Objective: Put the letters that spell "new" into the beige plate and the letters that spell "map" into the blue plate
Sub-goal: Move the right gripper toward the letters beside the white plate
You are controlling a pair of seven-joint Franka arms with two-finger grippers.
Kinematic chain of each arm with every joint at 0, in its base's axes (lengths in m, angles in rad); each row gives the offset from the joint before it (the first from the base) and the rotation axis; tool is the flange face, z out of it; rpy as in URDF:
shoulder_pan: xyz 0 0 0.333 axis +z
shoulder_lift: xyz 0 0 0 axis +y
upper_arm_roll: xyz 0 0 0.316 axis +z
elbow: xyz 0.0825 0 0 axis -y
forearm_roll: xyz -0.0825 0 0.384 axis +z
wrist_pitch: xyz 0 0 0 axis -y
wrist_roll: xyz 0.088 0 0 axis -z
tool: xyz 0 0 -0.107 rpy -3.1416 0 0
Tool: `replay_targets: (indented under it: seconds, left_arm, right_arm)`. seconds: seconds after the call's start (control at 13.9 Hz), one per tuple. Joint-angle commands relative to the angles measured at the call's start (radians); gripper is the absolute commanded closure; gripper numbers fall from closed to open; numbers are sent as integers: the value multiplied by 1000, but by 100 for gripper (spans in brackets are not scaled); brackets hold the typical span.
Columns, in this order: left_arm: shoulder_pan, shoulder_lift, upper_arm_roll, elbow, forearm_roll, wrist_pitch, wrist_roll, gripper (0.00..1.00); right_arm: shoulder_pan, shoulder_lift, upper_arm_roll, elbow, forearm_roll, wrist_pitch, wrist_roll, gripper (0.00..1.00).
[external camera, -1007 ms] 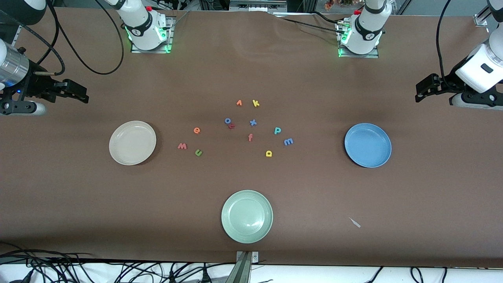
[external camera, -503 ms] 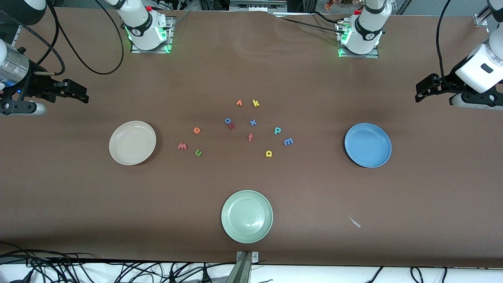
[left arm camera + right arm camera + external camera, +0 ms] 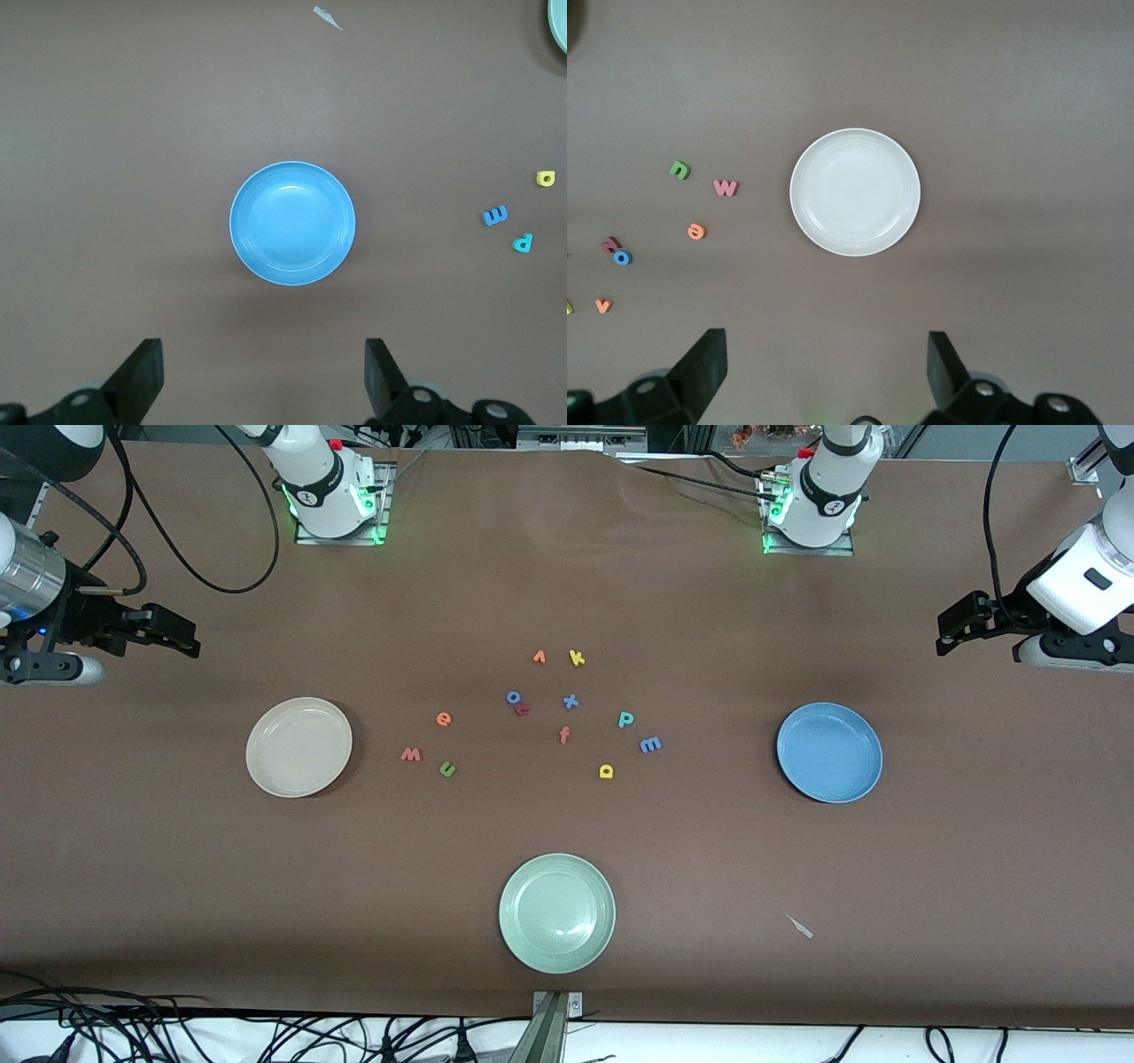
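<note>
The beige plate (image 3: 299,747) (image 3: 855,192) lies empty toward the right arm's end. Beside it, toward the middle, lie the red-pink w (image 3: 410,755) (image 3: 726,187), green n (image 3: 447,769) (image 3: 679,169) and orange e (image 3: 444,719) (image 3: 696,231). The blue plate (image 3: 829,752) (image 3: 292,223) lies empty toward the left arm's end, with blue m (image 3: 650,745) (image 3: 495,215), teal p (image 3: 625,719) (image 3: 523,242) and yellow a (image 3: 606,771) (image 3: 546,178) on the cloth beside it. My right gripper (image 3: 188,641) (image 3: 826,367) and left gripper (image 3: 946,636) (image 3: 264,372) hang open and empty over the table's ends.
A pale green plate (image 3: 556,912) sits nearest the front camera. Other letters lie mid-table: orange v (image 3: 539,657), yellow k (image 3: 577,658), blue o (image 3: 513,697), blue x (image 3: 570,701), red f (image 3: 564,734). A small white scrap (image 3: 800,926) lies on the cloth.
</note>
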Motion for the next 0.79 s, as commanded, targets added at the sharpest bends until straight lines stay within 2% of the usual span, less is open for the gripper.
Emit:
replay_targets:
  seconds: [0.0,0.36,0.72]
  left_arm:
    - [12,12,-6,27,-19,-24,-1,0]
    - [12,12,-6,27,-19,-24,-1,0]
    - [12,12,-9,26,-17,-30,-1,0]
  right_arm:
    - [4,1,8,-11,1,7,-2,0]
    - [40,62,10,-3,22,29,-10,0]
    - [148,148,10,-1,24,85,1,0]
